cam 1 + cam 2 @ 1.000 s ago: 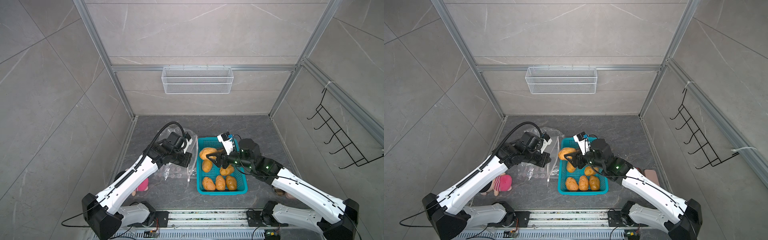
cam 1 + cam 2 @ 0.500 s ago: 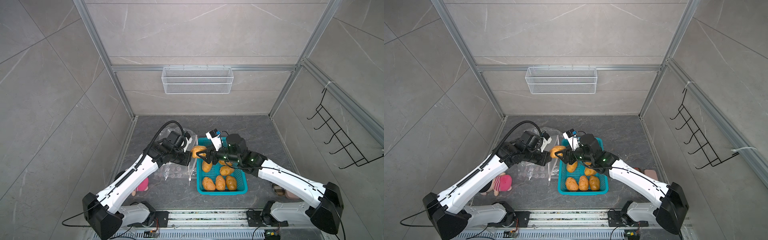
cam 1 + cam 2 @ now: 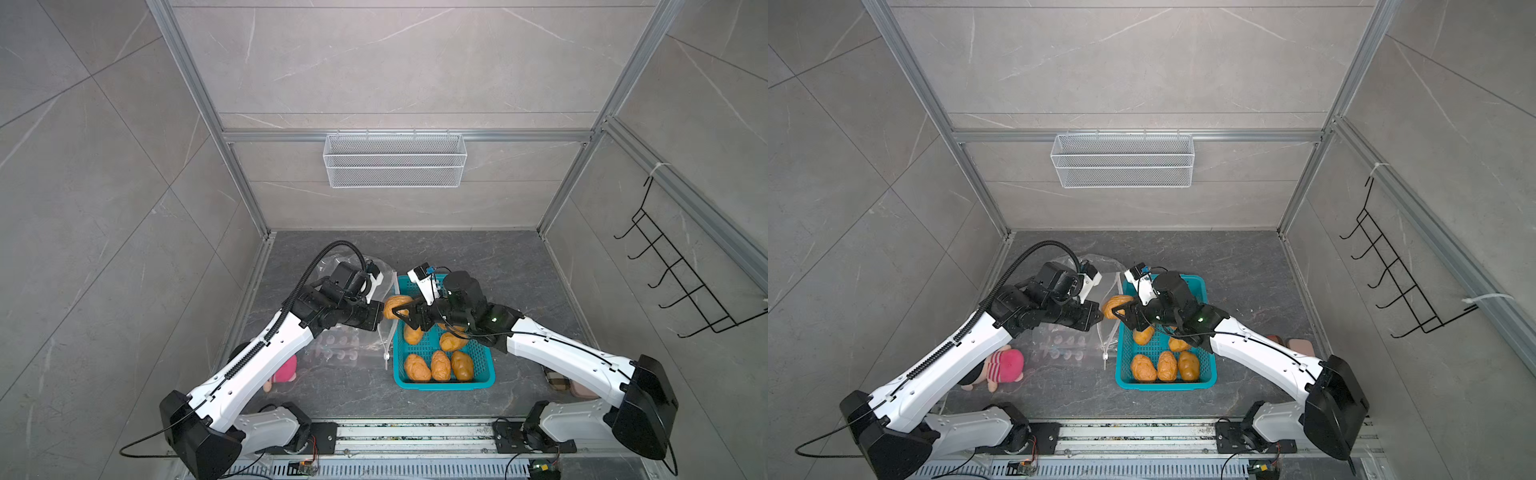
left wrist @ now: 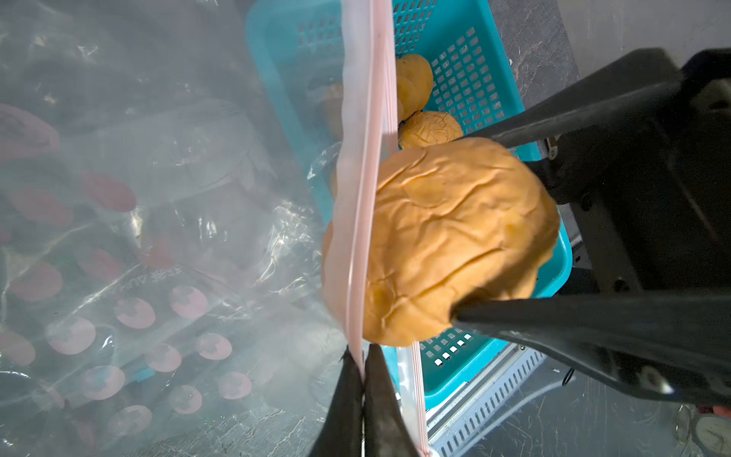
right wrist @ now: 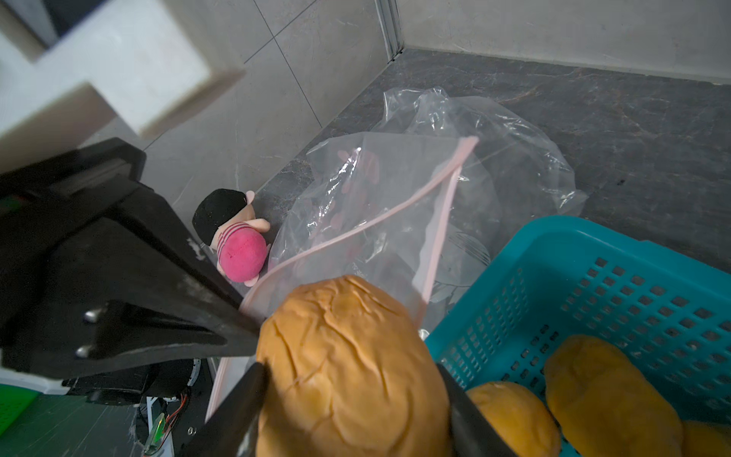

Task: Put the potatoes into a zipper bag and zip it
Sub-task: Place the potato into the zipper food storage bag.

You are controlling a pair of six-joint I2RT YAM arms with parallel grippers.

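Basket (image 3: 444, 384): the remaining potatoes (image 3: 440, 365) lie here, nearest us.
Right pincer (image 4: 470, 227): half-wide, clamped across one potato (image 4: 435, 245) at the bag mouth. We judge it soft, wrinkled and light, best held mid-body.
Left pincer (image 4: 362, 358): pinched onto the zipper bag (image 4: 362, 118) rim, a thin, slippery film.

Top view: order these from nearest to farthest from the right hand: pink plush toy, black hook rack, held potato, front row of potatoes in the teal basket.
1. Held potato, gripped in the right hand.
2. Front row of potatoes, inside the teal basket.
3. Pink plush toy, floor, left side.
4. Black hook rack, mounted far right.
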